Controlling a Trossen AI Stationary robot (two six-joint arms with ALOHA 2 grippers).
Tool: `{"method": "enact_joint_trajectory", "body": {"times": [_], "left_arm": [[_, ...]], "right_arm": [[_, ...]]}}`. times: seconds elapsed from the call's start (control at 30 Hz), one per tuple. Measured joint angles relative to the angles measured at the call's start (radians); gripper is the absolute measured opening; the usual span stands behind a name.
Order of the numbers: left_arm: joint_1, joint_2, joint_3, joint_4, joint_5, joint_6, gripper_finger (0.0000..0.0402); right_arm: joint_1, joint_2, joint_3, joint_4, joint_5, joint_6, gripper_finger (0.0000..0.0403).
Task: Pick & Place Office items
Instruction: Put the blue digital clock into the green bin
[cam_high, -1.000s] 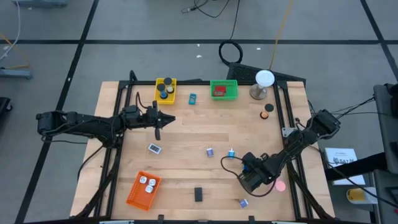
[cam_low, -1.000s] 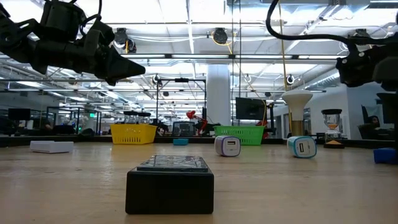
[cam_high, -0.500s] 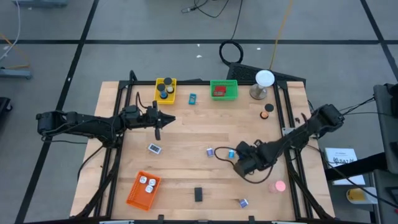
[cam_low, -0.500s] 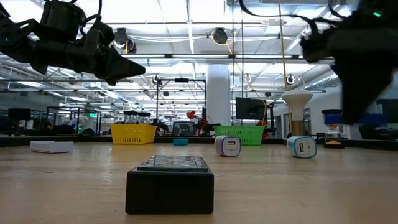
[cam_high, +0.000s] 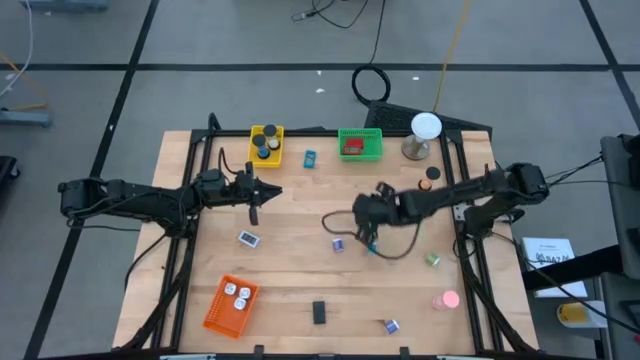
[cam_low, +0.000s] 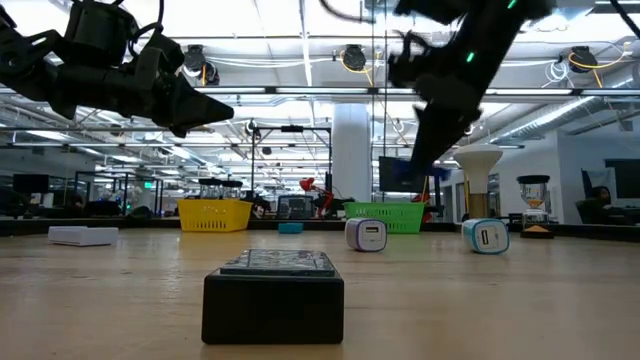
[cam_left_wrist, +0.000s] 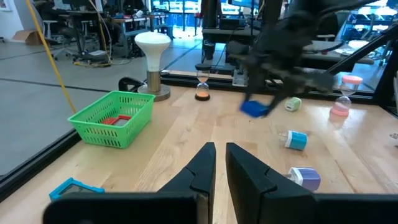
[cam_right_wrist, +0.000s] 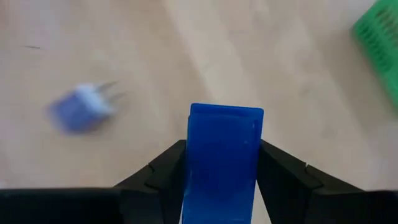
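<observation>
The table (cam_high: 300, 215) is being crossed near its middle by the right gripper (cam_right_wrist: 222, 163), whose fingers are being kept clamped on a blue block (cam_right_wrist: 222, 158) carried clear of the wood. The left gripper (cam_left_wrist: 219, 163), nearly closed and empty, is being held toward the left edge. The block is being pinched by its sides only, so it could be lost in a fast swing, or dropped onto the purple piece (cam_high: 338, 244) lying just below.
</observation>
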Motion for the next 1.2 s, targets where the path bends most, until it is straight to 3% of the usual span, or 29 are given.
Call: {"method": "enact_joint_trajectory", "body": {"times": [0.2,0.37,0.7,0.83,1.0,1.2], "left_arm": [[0.000,0.000,0.000,0.000,0.000,0.000,0.0042],[0.000,0.000,0.000,0.000,0.000,0.000,0.0042],[0.000,0.000,0.000,0.000,0.000,0.000,0.0042],[0.000,0.000,0.000,0.000,0.000,0.000,0.0042],[0.000,0.000,0.000,0.000,0.000,0.000,0.0042],[0.000,0.000,0.000,0.000,0.000,0.000,0.0042]], "right_arm": [[-0.213,0.000,-0.101,0.139,-0.131,-0.181,0.0164],[-0.275,0.000,-0.196,0.266,-0.201,-0.277,0.0165],[-0.291,0.000,-0.292,0.390,-0.169,-0.334,0.0172],[-0.291,0.000,-0.301,0.396,-0.152,-0.327,0.0193],[-0.281,-0.020,-0.301,0.390,-0.043,-0.304,0.0231],[-0.242,-0.031,-0.299,0.343,-0.041,-0.184,0.0253]]}}
